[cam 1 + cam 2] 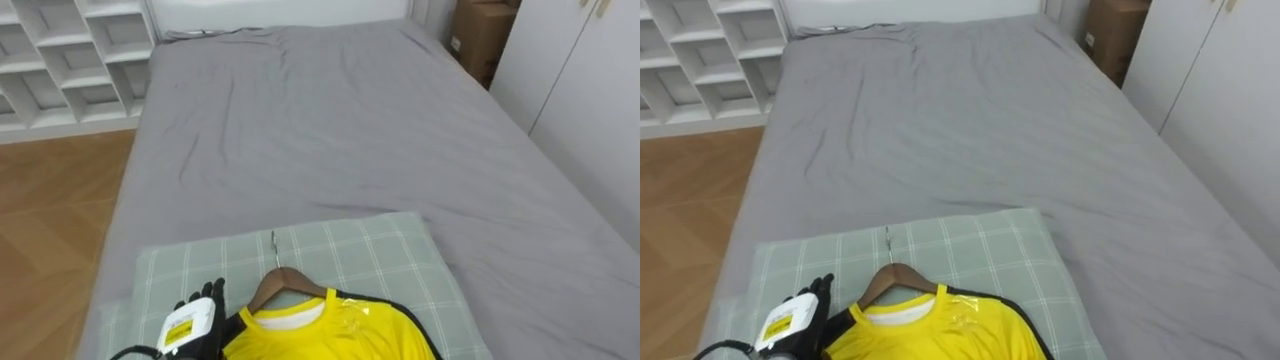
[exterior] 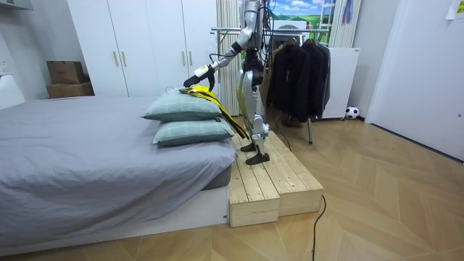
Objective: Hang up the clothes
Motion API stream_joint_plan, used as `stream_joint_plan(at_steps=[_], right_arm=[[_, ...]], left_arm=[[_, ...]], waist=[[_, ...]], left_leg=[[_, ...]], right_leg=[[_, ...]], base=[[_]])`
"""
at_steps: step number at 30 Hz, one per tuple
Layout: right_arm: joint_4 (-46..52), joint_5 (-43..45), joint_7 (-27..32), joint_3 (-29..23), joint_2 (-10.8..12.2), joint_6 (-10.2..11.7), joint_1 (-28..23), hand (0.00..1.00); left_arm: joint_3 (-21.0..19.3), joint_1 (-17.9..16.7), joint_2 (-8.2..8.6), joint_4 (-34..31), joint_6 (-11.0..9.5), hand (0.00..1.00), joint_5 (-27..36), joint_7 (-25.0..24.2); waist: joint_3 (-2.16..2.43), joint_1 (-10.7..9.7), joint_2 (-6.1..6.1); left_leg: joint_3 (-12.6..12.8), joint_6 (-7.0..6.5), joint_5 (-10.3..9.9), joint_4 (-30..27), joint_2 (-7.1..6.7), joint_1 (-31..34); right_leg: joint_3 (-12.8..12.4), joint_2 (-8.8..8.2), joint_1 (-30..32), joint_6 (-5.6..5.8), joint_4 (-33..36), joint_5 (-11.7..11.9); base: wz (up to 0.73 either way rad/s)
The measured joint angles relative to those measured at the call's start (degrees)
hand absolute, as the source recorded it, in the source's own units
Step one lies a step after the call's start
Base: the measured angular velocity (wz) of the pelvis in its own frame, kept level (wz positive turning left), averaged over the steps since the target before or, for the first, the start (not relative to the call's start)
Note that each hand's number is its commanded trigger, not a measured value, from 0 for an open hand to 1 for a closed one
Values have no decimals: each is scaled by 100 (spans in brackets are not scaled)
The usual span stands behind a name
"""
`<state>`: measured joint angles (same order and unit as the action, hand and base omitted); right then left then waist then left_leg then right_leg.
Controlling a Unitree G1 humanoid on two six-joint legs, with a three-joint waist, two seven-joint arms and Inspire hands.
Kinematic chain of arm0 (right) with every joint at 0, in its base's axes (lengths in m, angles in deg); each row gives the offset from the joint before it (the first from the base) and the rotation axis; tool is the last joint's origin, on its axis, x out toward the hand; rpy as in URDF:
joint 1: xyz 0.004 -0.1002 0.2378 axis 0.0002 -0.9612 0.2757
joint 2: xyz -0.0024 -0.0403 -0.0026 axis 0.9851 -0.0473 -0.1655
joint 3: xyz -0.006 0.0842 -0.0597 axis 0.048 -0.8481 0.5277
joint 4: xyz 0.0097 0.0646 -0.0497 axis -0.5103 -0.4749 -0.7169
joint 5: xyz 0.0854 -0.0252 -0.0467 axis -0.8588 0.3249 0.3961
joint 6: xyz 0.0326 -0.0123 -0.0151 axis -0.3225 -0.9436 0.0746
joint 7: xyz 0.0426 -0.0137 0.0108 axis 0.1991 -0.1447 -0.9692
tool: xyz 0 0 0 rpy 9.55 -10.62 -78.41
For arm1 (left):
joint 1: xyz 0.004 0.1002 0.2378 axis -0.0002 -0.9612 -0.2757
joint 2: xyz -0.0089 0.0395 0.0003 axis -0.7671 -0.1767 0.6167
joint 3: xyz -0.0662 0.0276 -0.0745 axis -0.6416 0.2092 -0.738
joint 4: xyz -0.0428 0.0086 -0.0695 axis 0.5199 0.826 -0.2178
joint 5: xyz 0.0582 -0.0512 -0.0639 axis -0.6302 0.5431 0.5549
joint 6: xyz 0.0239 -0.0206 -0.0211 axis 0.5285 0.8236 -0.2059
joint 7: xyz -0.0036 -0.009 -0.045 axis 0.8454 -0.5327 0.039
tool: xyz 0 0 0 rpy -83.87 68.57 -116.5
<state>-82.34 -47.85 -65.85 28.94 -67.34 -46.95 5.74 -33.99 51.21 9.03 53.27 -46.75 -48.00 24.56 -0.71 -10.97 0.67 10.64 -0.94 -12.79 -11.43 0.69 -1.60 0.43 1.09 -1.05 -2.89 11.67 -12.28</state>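
A yellow shirt (image 1: 330,335) with black trim lies on a wooden hanger (image 1: 285,285) on top of a green checked pillow (image 1: 370,250). The hanger's metal hook points away from me up the bed. My left hand (image 1: 195,322) rests at the shirt's left shoulder, its fingers relaxed and open on the pillow. In the room view I stand on a wooden platform (image 2: 268,174) at the foot of the bed, my left hand (image 2: 197,75) stretched over two stacked pillows (image 2: 181,107), where the shirt (image 2: 206,93) drapes over their edge.
The grey bed (image 1: 350,130) stretches ahead. White shelves (image 1: 70,60) stand far left, a cardboard box (image 1: 480,35) and white wardrobe (image 1: 590,90) on the right. Behind me a clothes rack (image 2: 290,29) holds dark garments (image 2: 290,72).
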Motion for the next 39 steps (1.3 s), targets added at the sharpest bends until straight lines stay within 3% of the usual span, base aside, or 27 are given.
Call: stream_joint_plan(at_steps=[12, 21, 31, 39], right_arm=[[22, 120, -15, -2, 0, 13, 227, 0], [12, 120, 29, 29, 1, 38, 291, 0], [17, 100, 61, 431, 10, 52, 326, 0], [-90, 40, 248, 457, 29, 38, 543, 0]], left_arm=[[-1, 106, -37, 263, -13, 0, 207, -168], [0, 312, -12, 965, -17, 0, 195, -166], [4, 395, 30, 1214, -18, 0, 164, -162], [36, 447, 117, 1493, -28, 0, 105, 47]], waist=[[10, -22, -13], [5, -47, -7], [-38, 20, 53], [-38, 31, 63]], left_leg=[[25, 0, 0, -10, 44, 84], [24, 0, 0, -25, 55, 271], [28, 1, 0, -28, 61, 324], [28, 4, 4, -34, 57, 412]], right_leg=[[-22, 4, 114, 0, 41, 1], [6, 1, 315, -1, 110, 3], [8, 4, 347, -8, 116, 8], [25, 7, 448, -8, 142, 9]], base=[[-2], [0], [0], [0]])
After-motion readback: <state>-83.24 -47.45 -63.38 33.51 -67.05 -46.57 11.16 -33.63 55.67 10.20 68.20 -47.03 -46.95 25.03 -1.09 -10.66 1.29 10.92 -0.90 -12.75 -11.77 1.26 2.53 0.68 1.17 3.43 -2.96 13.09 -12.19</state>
